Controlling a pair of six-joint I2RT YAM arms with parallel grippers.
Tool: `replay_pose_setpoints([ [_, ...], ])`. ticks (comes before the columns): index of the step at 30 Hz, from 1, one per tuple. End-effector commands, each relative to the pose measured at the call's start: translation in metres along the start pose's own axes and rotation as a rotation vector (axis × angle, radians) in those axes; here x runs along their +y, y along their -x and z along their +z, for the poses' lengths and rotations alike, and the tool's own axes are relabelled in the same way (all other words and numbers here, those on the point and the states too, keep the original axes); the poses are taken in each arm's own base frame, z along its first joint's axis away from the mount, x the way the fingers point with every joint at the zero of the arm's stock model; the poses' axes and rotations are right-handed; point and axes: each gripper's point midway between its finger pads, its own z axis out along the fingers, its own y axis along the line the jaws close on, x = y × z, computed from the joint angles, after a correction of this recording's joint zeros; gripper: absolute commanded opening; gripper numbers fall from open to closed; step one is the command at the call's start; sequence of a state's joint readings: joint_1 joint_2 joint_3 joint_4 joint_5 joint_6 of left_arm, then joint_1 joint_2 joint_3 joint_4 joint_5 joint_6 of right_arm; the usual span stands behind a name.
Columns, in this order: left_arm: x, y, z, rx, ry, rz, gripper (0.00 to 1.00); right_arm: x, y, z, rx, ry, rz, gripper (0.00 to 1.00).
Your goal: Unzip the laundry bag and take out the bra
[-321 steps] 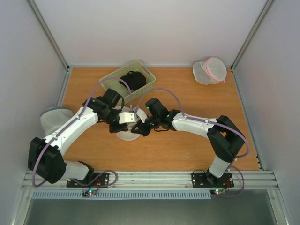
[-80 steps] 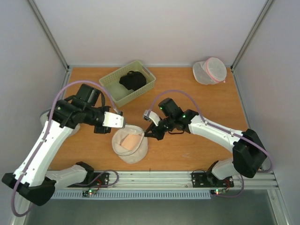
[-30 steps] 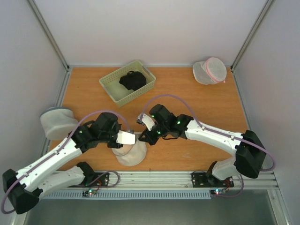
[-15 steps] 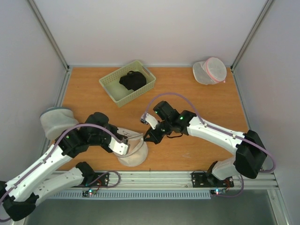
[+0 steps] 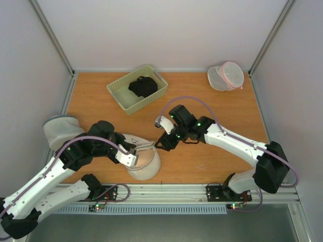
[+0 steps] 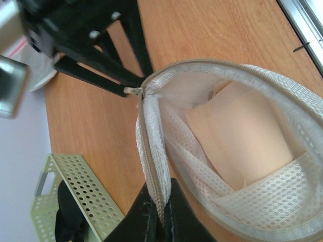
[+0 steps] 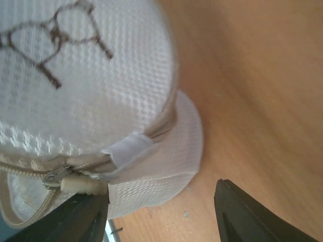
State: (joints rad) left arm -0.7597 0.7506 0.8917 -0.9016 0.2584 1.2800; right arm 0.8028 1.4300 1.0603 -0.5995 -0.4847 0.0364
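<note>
Left claw clamps laundry bag rim, mouth opening upward; right claw spread, empty.

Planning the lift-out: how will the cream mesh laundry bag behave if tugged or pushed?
Probably floppy: the laundry bag folds at its mesh edge where the left gripper pinches it. Likely light, so it may slide on the smooth table rather than stay put. The padded bra inside seems to hold its round shape.
</note>
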Motion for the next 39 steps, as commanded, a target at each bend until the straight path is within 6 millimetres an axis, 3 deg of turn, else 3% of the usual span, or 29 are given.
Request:
replay_pose_setpoints([
  [1, 0.011, 0.014, -0.005, -0.062, 0.041, -0.003, 0.01, -0.016, 0.041, -0.058, -0.220, -0.246, -0.150, 0.63],
  [4, 0.009, 0.013, -0.003, -0.065, 0.038, -0.018, 0.01, -0.012, 0.053, -0.083, -0.312, -0.318, -0.230, 0.74],
  [7, 0.014, 0.015, -0.002, -0.074, 0.061, -0.045, 0.01, 0.015, 0.061, -0.083, -0.384, -0.294, -0.361, 0.80],
  [11, 0.016, 0.016, -0.001, -0.080, 0.062, -0.066, 0.01, 0.070, 0.073, -0.075, -0.543, -0.156, -0.523, 0.80],
  [14, 0.017, 0.016, -0.001, -0.080, 0.062, -0.084, 0.01, 0.098, 0.071, -0.065, -0.605, -0.102, -0.598, 0.80],
  [16, 0.016, 0.016, -0.002, -0.081, 0.060, -0.090, 0.01, 0.106, 0.067, -0.051, -0.599, -0.102, -0.628, 0.80],
  [19, 0.015, 0.016, -0.001, -0.083, 0.057, -0.095, 0.01, 0.097, 0.061, -0.028, -0.545, -0.128, -0.601, 0.79],
  [24, 0.015, 0.017, 0.000, -0.088, 0.056, -0.098, 0.01, 0.088, 0.067, -0.008, -0.491, -0.191, -0.591, 0.64],
  [28, 0.015, 0.017, -0.001, -0.087, 0.056, -0.110, 0.01, 0.084, 0.074, -0.008, -0.511, -0.221, -0.567, 0.39],
  [34, 0.017, 0.016, 0.001, -0.092, 0.069, -0.142, 0.01, 0.086, 0.076, -0.010, -0.532, -0.206, -0.546, 0.15],
  [35, 0.019, 0.017, 0.001, -0.094, 0.081, -0.162, 0.07, 0.086, 0.075, -0.009, -0.526, -0.206, -0.543, 0.09],
  [37, 0.034, 0.017, 0.000, -0.099, 0.145, -0.225, 0.48, 0.084, 0.075, -0.009, -0.527, -0.210, -0.533, 0.01],
  [38, 0.050, 0.017, -0.003, -0.104, 0.212, -0.274, 0.64, 0.077, 0.077, -0.012, -0.541, -0.250, -0.513, 0.01],
  [39, 0.064, 0.016, -0.007, -0.113, 0.268, -0.404, 0.73, 0.075, 0.080, -0.015, -0.561, -0.266, -0.500, 0.01],
])
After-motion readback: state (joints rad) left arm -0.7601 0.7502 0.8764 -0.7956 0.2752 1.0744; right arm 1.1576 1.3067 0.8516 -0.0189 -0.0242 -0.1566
